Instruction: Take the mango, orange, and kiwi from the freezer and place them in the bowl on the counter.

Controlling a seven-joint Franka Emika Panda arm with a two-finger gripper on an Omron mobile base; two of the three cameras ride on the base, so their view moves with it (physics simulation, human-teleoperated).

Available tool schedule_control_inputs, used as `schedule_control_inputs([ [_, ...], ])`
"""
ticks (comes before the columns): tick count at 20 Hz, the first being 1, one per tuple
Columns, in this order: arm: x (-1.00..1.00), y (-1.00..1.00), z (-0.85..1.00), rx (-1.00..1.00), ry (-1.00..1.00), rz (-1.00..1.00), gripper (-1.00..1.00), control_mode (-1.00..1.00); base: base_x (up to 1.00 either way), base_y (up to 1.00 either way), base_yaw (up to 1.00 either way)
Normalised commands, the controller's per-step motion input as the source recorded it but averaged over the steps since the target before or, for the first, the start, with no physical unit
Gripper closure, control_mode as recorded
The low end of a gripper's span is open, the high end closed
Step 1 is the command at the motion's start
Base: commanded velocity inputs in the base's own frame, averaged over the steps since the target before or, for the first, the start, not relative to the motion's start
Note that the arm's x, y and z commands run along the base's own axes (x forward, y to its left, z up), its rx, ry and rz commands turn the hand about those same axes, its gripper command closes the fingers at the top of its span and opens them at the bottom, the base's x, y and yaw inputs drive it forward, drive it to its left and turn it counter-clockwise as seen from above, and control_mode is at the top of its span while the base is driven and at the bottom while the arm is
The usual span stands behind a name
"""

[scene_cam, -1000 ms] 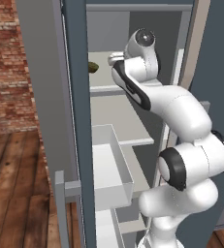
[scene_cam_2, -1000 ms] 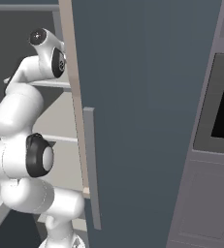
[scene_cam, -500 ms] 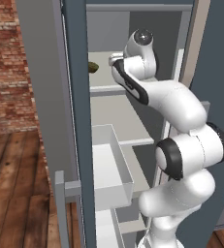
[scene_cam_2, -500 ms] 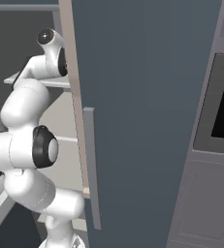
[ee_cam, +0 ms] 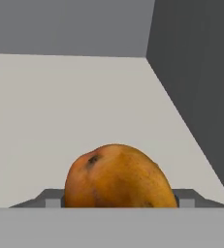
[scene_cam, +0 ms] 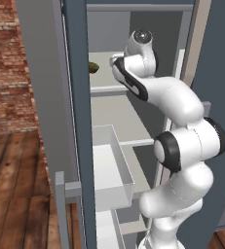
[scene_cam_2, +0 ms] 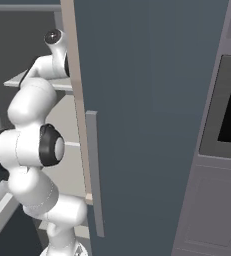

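The mango [ee_cam: 119,177], a golden-orange oval fruit with a dark stem spot, lies on the pale grey upper shelf [ee_cam: 60,106] of the freezer [scene_cam: 77,121]. It sits close in front of the hand, between the two fingertips [ee_cam: 53,199] of my gripper [ee_cam: 119,201], which stand wide apart on either side of it, so the gripper is open. From the left base camera the hand [scene_cam: 118,64] reaches onto that shelf, and a small dark olive fruit, probably the kiwi [scene_cam: 93,67], lies just left of it. The orange and the bowl are out of view.
The freezer's long dark door [scene_cam_2: 147,100] stands open on my left, with a bar handle [scene_cam_2: 94,175]. A white drawer [scene_cam: 109,165] is pulled out below the shelf. The freezer's dark side wall [ee_cam: 196,72] is close to the mango's right. A brick wall [scene_cam: 11,63] and wooden floor lie to the left.
The arm has stretched a little further into the freezer over the upper shelf. The base and the freezer door have stayed put.
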Motion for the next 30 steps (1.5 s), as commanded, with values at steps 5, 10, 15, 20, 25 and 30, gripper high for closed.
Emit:
schedule_control_inputs([
  [5, 0.05, 0.0, -0.01, 0.0, 0.0, 0.0, 1.0, -1.0, 0.0, 0.0, 0.0],
  [10, -0.42, 0.0, 0.07, 0.0, -0.17, 0.0, 1.0, -1.0, 0.0, 0.0, 0.0],
  [15, -1.0, 0.0, 0.31, -0.04, -0.55, 0.0, 1.0, -1.0, 0.0, 0.0, 0.0],
  [20, -1.0, 0.0, 0.12, -0.03, -0.63, 0.0, 1.0, -1.0, 0.0, 0.0, 0.0],
  [25, -1.0, 0.0, 0.08, 0.06, -0.05, -0.07, 1.0, -1.0, 0.0, 0.0, 0.0],
  [30, -1.0, -0.02, 0.1, 0.08, 0.38, -0.09, 1.0, -1.0, 0.0, 0.0, 0.0],
])
